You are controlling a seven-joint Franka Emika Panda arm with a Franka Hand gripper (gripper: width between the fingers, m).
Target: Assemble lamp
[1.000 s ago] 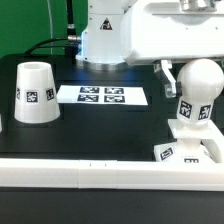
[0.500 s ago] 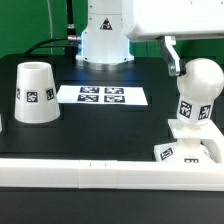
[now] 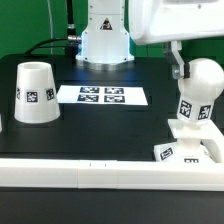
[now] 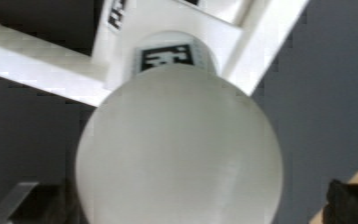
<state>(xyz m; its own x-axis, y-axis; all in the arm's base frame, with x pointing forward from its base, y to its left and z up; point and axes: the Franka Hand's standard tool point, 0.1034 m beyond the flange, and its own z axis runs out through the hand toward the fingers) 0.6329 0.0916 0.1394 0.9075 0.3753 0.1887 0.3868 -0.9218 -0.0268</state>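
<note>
Exterior view read as a clock face. Black table [image 3: 120, 125] fills most of it. White arm [image 3: 105, 35]: pedestal at 12, upper body running off past 1. White rail [image 3: 80, 176] lies along the table's near edge, from 8 through 6 to 5. Marker board [image 3: 101, 95] lies flat just above centre, four tags, nothing on it. Shade [image 3: 35, 92] upright at 9, wide end down, one tag facing the camera, well apart from the other parts. Bulb [image 3: 203, 80] at 3, upright on its stem, tags on the stem. The stem stands on the base [image 3: 185, 150] at 4, which has a tag on its near corner. Base just beside the rail; touching or not, cannot tell. Gripper [image 4: 194, 200] is above the bulb: the wrist view looks down on the round head, which nearly fills the picture. The two dark fingers [image 4: 30, 200] show at opposite sides of it, spread wide, gripping nothing. In the exterior view only one finger shows, at 2, just beside the bulb's head on its 9 side; contact cannot be told
</note>
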